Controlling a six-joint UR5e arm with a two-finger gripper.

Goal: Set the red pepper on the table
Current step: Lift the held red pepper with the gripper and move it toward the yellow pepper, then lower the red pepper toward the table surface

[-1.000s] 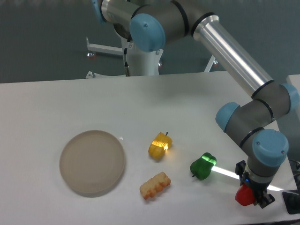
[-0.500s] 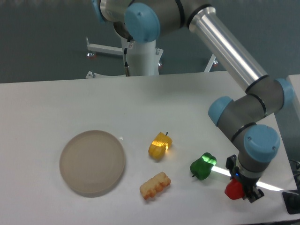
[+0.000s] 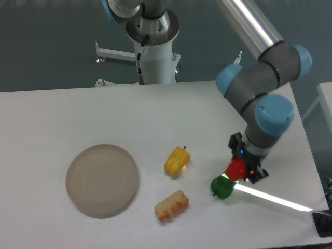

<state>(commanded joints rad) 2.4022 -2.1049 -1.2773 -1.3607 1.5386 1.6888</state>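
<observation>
The red pepper (image 3: 236, 169) is small and glossy, and my gripper (image 3: 243, 166) is shut on it at the right of the white table (image 3: 78, 114). It hangs just above and to the right of the green pepper (image 3: 222, 188). I cannot tell whether the two peppers touch. The fingers are mostly hidden behind the wrist and the pepper.
A yellow-orange pepper (image 3: 176, 161) lies mid-table, with a lumpy orange toy food piece (image 3: 171, 205) in front of it. A round beige plate (image 3: 102, 180) sits at the left. A bright strip of light (image 3: 270, 198) crosses the table's right front. The robot base (image 3: 154, 52) stands behind the table.
The arm has carried the red pepper up and to the left, from near the table's front right corner to just above the green pepper. The gripper stays shut on it.
</observation>
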